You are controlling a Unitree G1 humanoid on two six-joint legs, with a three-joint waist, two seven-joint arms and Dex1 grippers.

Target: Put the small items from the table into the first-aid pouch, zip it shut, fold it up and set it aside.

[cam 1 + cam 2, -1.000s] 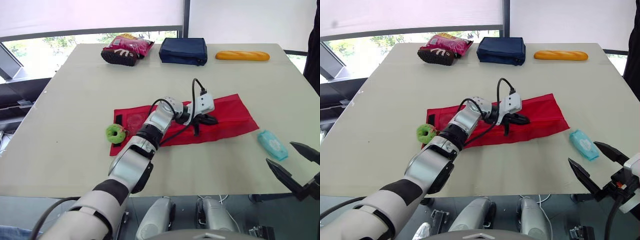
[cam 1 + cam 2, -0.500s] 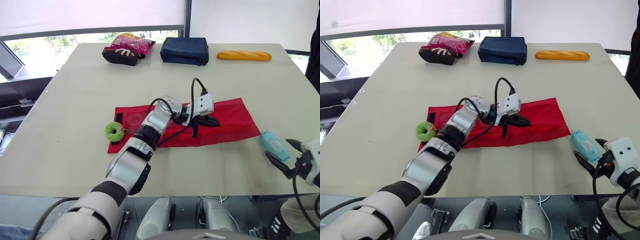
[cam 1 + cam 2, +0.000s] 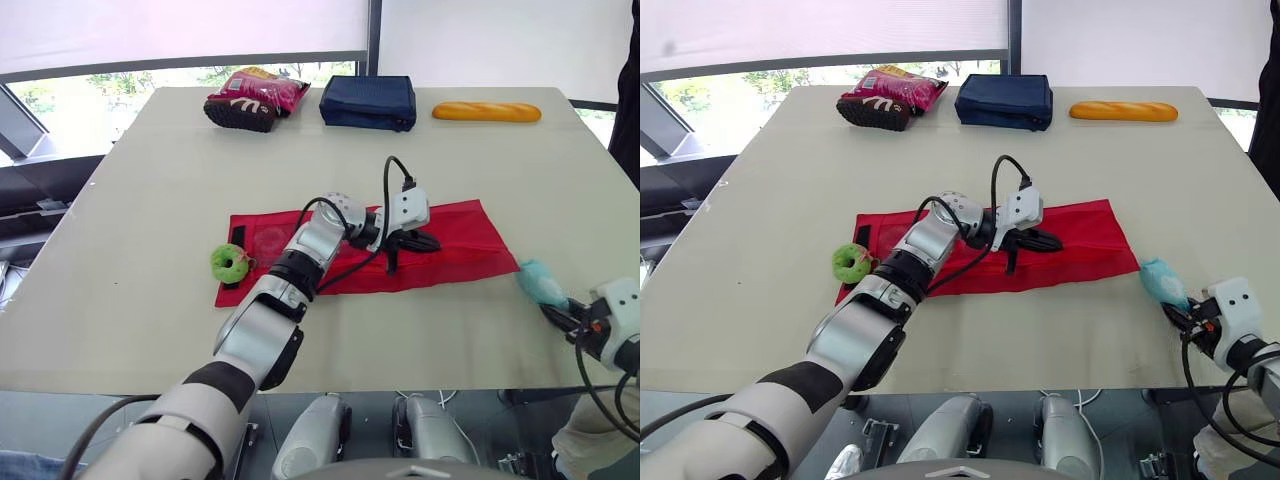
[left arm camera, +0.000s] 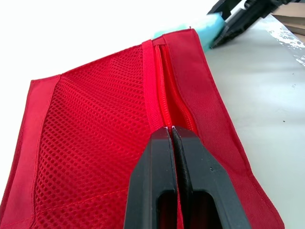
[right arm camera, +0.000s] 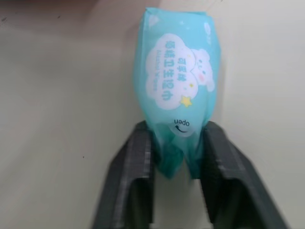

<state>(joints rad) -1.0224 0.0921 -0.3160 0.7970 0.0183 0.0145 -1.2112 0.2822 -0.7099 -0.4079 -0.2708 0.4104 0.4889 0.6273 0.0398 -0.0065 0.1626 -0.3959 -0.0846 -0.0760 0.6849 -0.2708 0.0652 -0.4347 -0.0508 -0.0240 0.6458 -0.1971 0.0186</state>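
A red mesh first-aid pouch (image 3: 455, 235) lies flat in the middle of the table, its zipper (image 4: 164, 102) partly parted. My left gripper (image 4: 172, 135) rests on it, shut on the fabric at the zipper's edge. A teal wipes packet (image 5: 176, 86) sits near the table's front right edge, just off the pouch's right end (image 3: 540, 281). My right gripper (image 5: 177, 138) is closing on the packet's near end, one finger on each side. A green ring-shaped item (image 3: 231, 265) lies by the pouch's left end.
At the far side of the table stand a pink snack bag (image 3: 255, 97), a navy case (image 3: 368, 102) and a yellow bread loaf (image 3: 486, 111). The table's front edge (image 3: 450, 375) runs close under my right gripper.
My right gripper came in from the front right corner to the teal packet and is closing on it; the packet's near end is now squeezed. The left arm has stayed on the pouch.
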